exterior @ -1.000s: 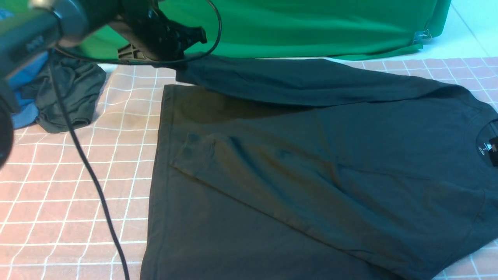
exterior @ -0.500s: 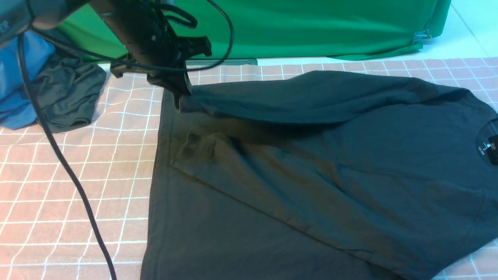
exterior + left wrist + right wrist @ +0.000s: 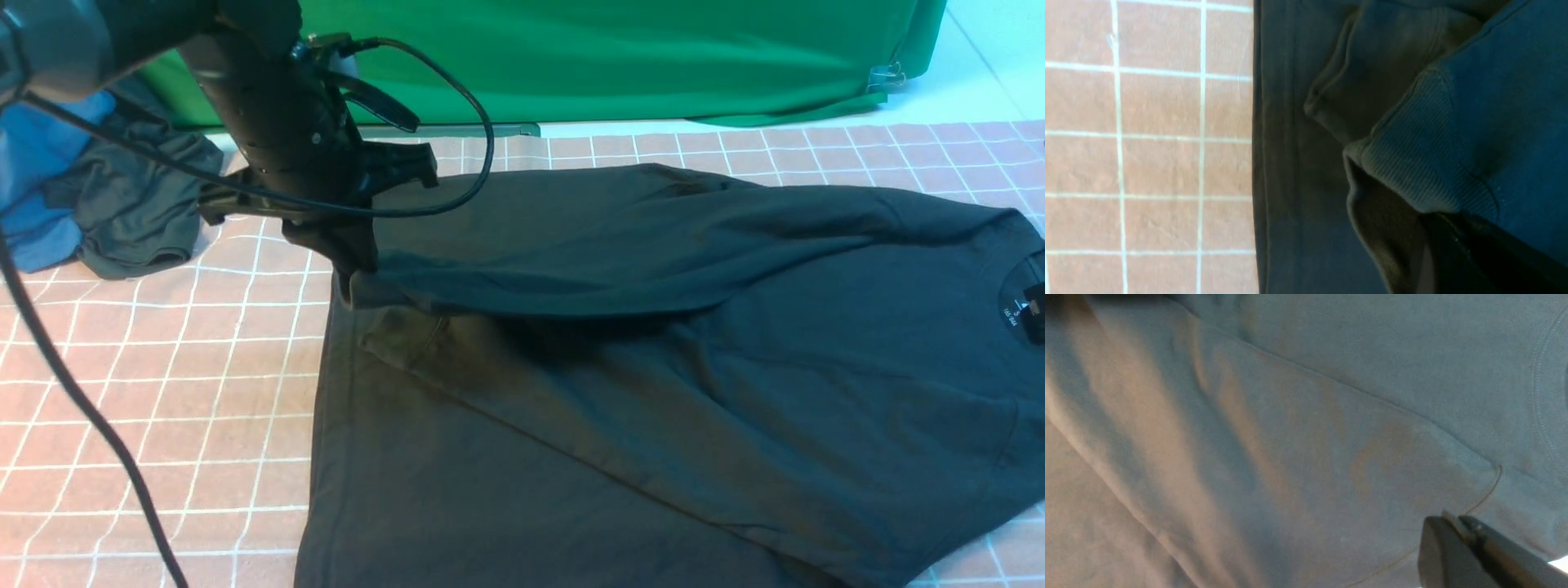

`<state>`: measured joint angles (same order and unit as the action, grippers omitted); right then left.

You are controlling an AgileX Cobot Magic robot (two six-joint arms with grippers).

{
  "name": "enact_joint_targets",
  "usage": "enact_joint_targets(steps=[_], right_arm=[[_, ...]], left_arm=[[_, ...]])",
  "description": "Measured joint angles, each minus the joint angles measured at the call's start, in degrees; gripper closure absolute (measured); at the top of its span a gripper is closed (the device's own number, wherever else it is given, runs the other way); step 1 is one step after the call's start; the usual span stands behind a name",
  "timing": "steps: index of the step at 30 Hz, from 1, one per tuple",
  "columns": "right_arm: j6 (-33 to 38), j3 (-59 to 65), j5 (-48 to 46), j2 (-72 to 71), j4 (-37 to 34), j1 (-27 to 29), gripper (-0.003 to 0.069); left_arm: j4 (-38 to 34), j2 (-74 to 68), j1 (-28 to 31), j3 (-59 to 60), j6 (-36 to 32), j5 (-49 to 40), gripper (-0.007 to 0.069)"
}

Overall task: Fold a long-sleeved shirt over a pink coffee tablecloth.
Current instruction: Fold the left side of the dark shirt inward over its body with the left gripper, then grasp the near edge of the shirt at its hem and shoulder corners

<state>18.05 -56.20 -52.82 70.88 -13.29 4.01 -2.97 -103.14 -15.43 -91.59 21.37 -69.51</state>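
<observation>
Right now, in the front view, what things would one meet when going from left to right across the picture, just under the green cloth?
Blue garment → smaller dark grey garment → left gripper → white print inside the neck of the long-sleeved shirt

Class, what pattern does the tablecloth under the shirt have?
Pink tablecloth, thin white lines forming squares; clearest in the left wrist view.

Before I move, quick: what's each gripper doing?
Left gripper: closed, holding the cuff of the black soft-knit long-sleeved shirt.
Right gripper: closed, nothing visibly gripped; whether its tips touch the shirt can't be told.
</observation>
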Motion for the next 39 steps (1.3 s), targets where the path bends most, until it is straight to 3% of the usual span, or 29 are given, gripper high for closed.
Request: enact_joint_targets(steps=[20,27,31,34,39], right_arm=[[0.06,0.00,0.24,0.00,-0.34,0.00,0.0587],[-2.32,-1.15,5.20,0.90,-0.34,0.73,0.0583],[-4.76,-7.40,4.25,6.85,-0.48,4.34,0.0614],[-5.23,-12.73,2.78,13.06,-0.35,5.44,0.0624],[-4.61,-19.49,4.08,23.95,-1.39,3.36,0.0613]], left_arm=[[-0.89,-0.30,-0.46,11.43,0.79,3.47,0.0587],[0.42,-0.30,-0.46,11.42,0.56,3.98,0.0433],[1.50,-0.30,-0.58,11.42,0.17,4.21,0.0338],[0.44,-0.30,-1.60,11.42,-1.50,5.45,0.0346],[-1.26,-0.42,-6.76,11.42,-2.63,12.19,0.0421]])
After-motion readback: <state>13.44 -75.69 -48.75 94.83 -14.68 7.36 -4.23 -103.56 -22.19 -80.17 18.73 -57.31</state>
